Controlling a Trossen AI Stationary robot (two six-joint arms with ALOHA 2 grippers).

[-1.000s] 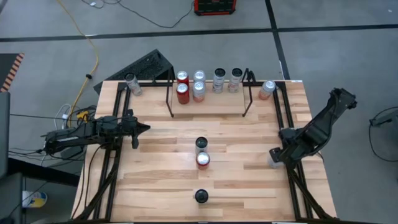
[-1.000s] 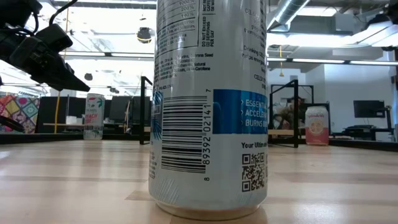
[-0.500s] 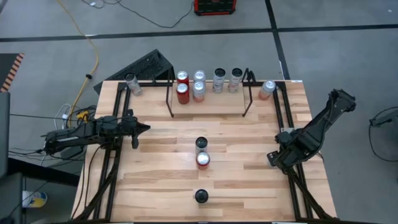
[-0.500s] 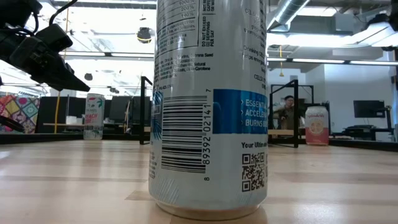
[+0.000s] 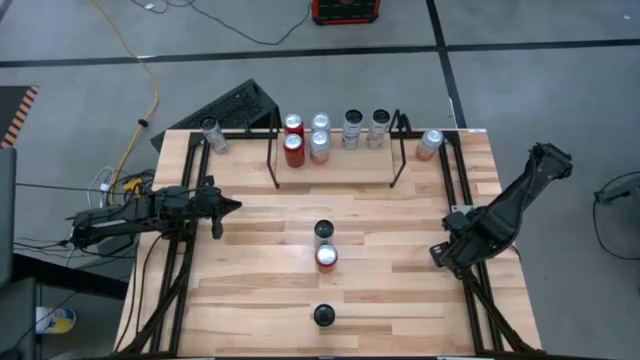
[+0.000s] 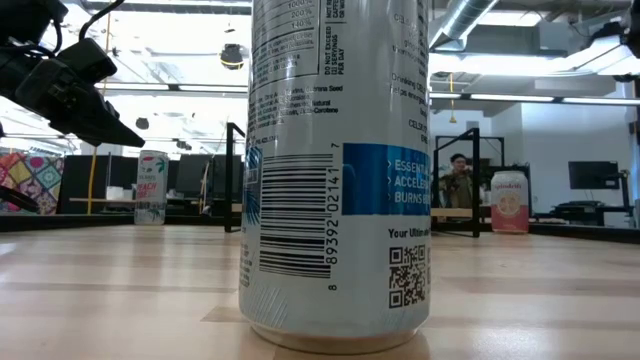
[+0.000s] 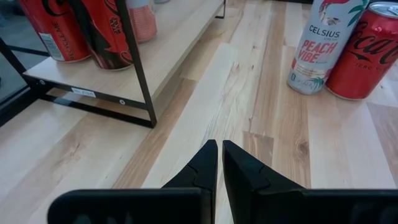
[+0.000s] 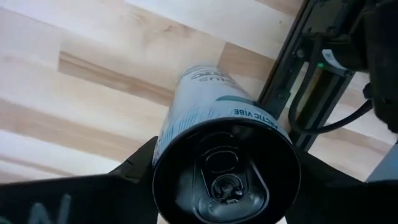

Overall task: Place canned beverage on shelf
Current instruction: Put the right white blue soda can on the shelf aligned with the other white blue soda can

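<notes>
A white-and-teal canned beverage (image 8: 205, 99) stands upright on the wood table by its right edge, and my right gripper (image 8: 227, 168) is shut on it from above. In the high view that gripper (image 5: 440, 256) covers the can. The shelf (image 5: 335, 165), a black rod rack, sits at the table's far side with several cans (image 5: 293, 150) on it. My left gripper (image 5: 222, 208) hovers shut at the table's left, touching nothing, and in its wrist view (image 7: 219, 152) it points toward the shelf's corner (image 7: 140, 68). My right gripper has one finger on each side of the can's upper wall (image 8: 163, 146), just below the rim. The fingers (image 8: 134, 168) point straight down. The can stands upright with its base on the table.
Two cans (image 5: 325, 245) stand together mid-table and a third (image 5: 323, 315) near the front edge, which fills the low view (image 6: 335, 170). Single cans stand at the far left (image 5: 210, 133) and far right (image 5: 430, 143). A black rail (image 8: 292, 68) runs right beside the held can.
My right gripper has come down a little onto the can at the table's right edge, which it now covers in the high view. The can has stayed in place.
</notes>
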